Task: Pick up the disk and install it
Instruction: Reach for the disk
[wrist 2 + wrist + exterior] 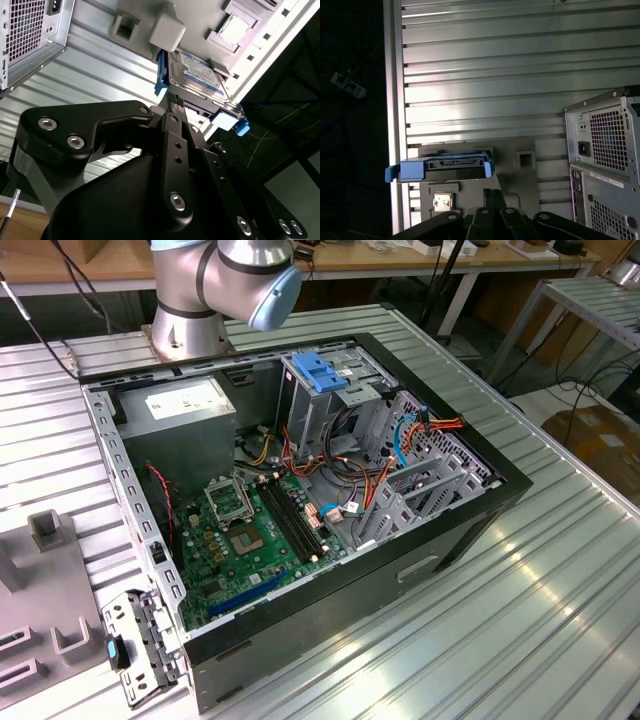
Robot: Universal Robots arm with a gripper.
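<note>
Disk [197, 75] sits on the grey fixture plate [517, 182] at the surface [495, 75] edge, not lifted yet. End effector [175, 102] is right at its near end; grip state, shut and empty. Pickup step, I'd say: needs a square hold across the body, clear of the blue rails. Count: 1 disk, 1 PC case [470, 530], 1 drive cage [320, 375].

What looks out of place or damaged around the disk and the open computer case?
Nothing stands out. The disk stands in its grey holder, its blue frame looks whole, and the tool is close by it. The case holds loose cables, but none looks torn.
</note>
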